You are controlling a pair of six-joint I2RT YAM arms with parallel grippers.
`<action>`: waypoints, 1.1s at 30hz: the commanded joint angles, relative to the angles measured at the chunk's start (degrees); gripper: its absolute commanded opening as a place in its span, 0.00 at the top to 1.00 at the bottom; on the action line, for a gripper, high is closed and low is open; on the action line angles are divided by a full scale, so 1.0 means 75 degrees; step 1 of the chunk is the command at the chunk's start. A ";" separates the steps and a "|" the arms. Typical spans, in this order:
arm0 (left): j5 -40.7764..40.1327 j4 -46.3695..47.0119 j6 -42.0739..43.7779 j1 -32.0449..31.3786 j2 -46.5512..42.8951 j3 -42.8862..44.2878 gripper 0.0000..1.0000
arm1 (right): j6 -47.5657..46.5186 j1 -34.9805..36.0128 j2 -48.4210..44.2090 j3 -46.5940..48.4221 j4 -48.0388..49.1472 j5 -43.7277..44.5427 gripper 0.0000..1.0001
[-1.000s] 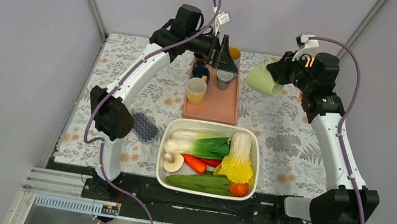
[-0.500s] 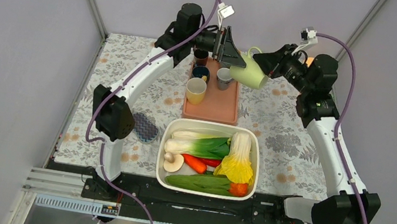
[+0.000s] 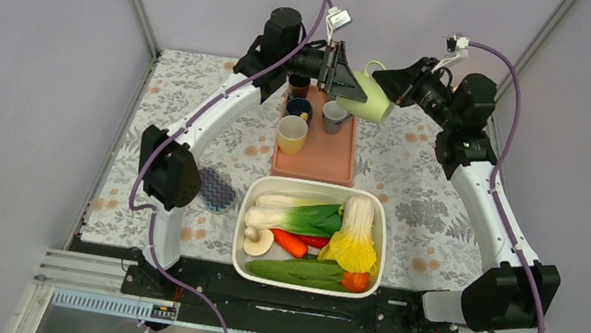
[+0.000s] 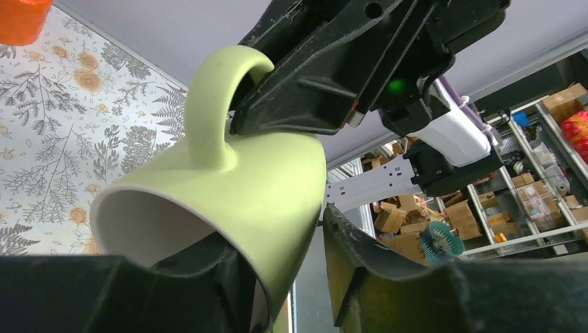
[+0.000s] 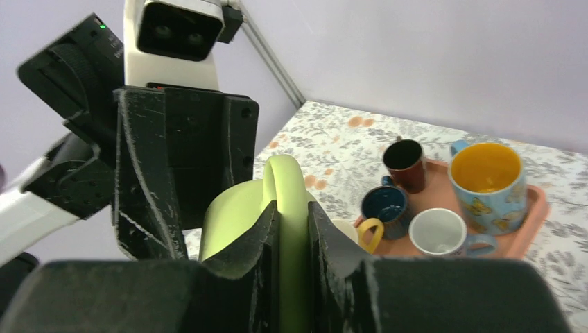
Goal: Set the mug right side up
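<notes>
- The mug (image 3: pixel 366 99) is a matte, pale-green ceramic cylinder with a thick loop handle and an off-white inside. It hangs in the air between the two grippers, above the far right corner of the tray (image 3: pixel 337 162). It is tipped on its side, with the handle towards the back wall and the mouth towards the left arm.
- The right gripper (image 5: pixel 292 211) has its black, scuffed plastic fingers nearly together, pinching the flat sides of the handle loop.
- The left gripper (image 4: pixel 281 239) has its jaws partly closed astride the mug's wall at the rim, one finger at the mouth and the other outside. A thin gap shows beside the outer finger, so I cannot tell whether it grips.
- The tray is a salmon-pink rectangle with a low lip and rounded corners. On it stand a cream mug (image 3: pixel 291 134), a dark-blue cup (image 3: pixel 300 108), a grey cup (image 3: pixel 334 117), a dark-brown cup (image 5: pixel 404 164) and a blue butterfly-print mug (image 5: pixel 487 177) with a yellow inside.
- The tablecloth (image 3: pixel 429 195) has a flat floral print.
- A glossy white tub (image 3: pixel 244 212) with rounded corners holds leafy vegetables, near the arms' bases.
</notes>
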 commanded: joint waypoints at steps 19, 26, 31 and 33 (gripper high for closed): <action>-0.2534 -0.4893 0.5066 -0.0060 -0.0105 0.1685 1.00 | 0.0029 0.0100 0.0394 -0.0758 0.0303 0.0872 0.03; -0.4780 -0.5543 0.7307 -0.0504 0.0032 0.0801 1.00 | -0.0465 0.0103 0.0342 -0.0690 -0.1145 0.2670 0.01; -0.6395 -0.5655 0.8571 -0.0942 0.0677 0.0830 1.00 | -0.1308 0.0087 0.0035 -0.0615 -0.2197 0.4141 0.00; -0.6823 -0.5685 0.8812 -0.1049 0.0959 0.0948 1.00 | -0.1659 0.0086 -0.0021 -0.0537 -0.2580 0.4733 0.00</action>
